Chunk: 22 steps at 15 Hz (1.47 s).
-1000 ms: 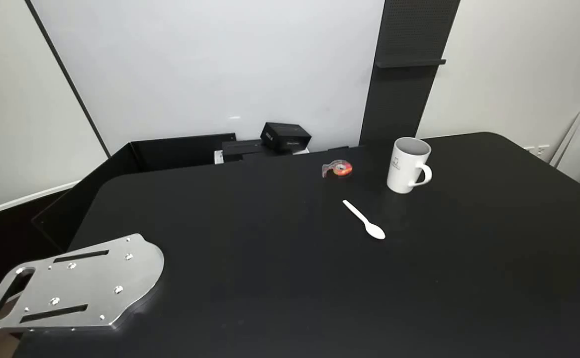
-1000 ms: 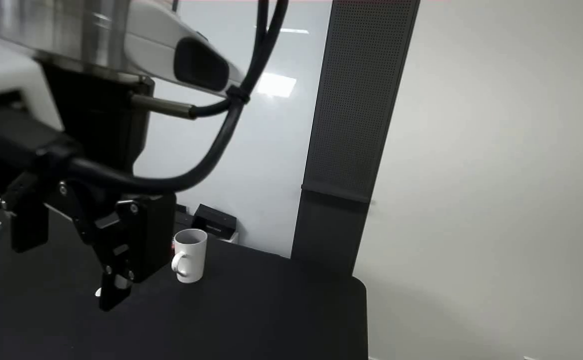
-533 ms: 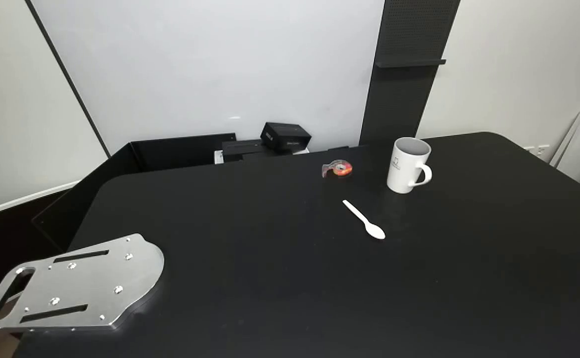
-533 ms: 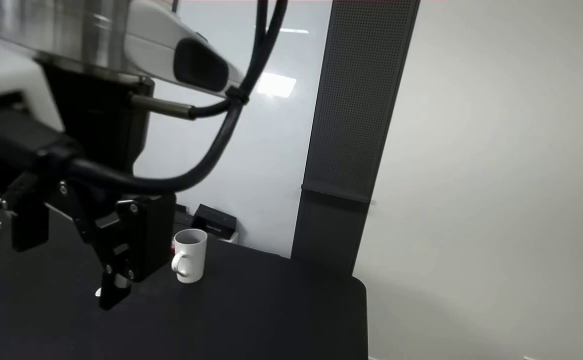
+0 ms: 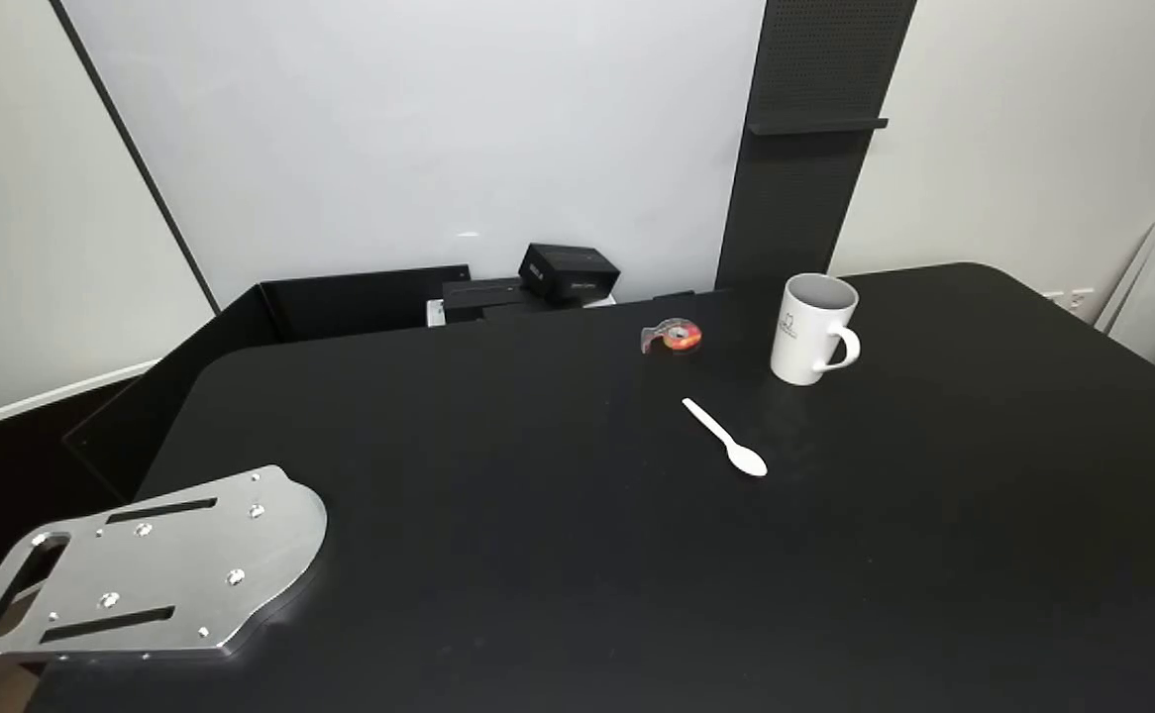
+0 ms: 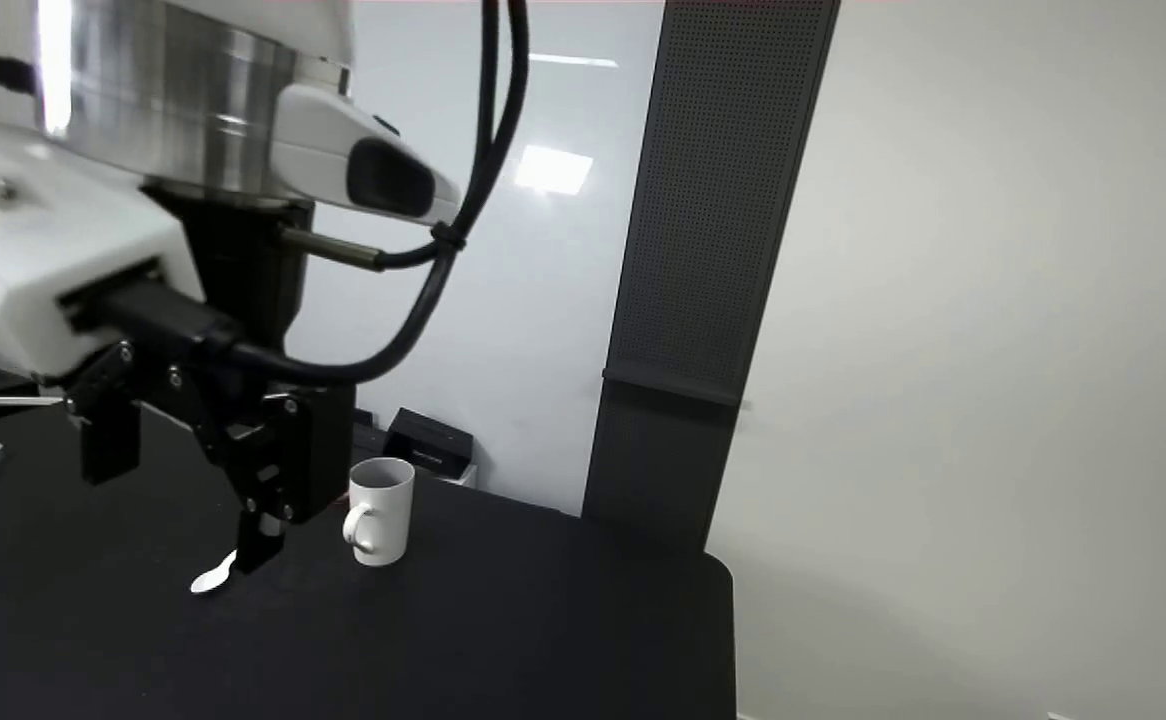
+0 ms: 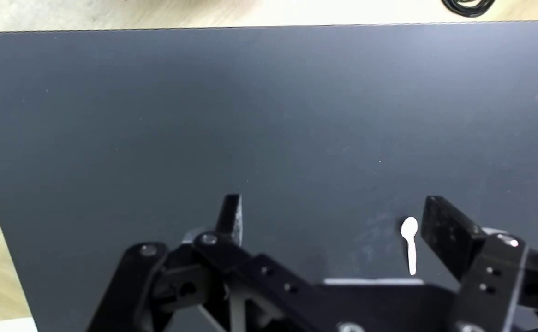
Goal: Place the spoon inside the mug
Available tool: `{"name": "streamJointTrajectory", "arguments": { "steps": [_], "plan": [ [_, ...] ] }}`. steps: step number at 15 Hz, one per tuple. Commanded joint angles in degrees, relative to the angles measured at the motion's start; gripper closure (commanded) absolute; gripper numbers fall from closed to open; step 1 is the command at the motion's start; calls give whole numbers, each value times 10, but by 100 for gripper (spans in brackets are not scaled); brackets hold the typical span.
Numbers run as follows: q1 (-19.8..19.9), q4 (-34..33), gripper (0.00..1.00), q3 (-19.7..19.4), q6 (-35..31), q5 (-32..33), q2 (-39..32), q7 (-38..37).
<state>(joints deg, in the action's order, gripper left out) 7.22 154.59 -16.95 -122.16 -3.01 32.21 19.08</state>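
A white spoon (image 5: 726,439) lies flat on the black table, in front of the mug. It is partly hidden by the gripper in an exterior view (image 6: 213,578). In the wrist view the spoon (image 7: 409,240) lies below the jaws, close to the right finger, bowl toward the top of the picture. The white mug (image 5: 801,337) stands upright with its handle to the right; it also shows in an exterior view (image 6: 383,515), right of the gripper. The mug is out of the wrist view. My gripper (image 6: 185,500) is open and empty above the table; its jaws (image 7: 336,219) are wide apart.
A red tape dispenser (image 5: 679,337) lies left of the mug. A black box (image 5: 570,273) stands behind the table's back edge. A silver metal plate (image 5: 181,564) is at the table's left. A black cable coil (image 7: 469,5) lies on the floor past the table edge.
My gripper has moved a little right and up in an exterior view during the last half second, uncovering more of the spoon. The spoon and mug have not moved.
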Motion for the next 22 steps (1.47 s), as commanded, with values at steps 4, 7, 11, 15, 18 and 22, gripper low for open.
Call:
{"name": "streamJointTrajectory", "arguments": {
  "steps": [4,7,11,15,18,22],
  "plan": [
    [-44,-47,0,50,-63,-47,-108,-30],
    [-60,-76,0,69,-96,-68,-164,-42],
    [-71,-121,0,93,-129,-80,-236,-50],
    [-72,-162,0,119,-152,-70,-289,-65],
    [-73,-189,0,139,-161,-60,-320,-83],
    [-79,-220,0,161,-170,-53,-355,-111]
  ]
}}
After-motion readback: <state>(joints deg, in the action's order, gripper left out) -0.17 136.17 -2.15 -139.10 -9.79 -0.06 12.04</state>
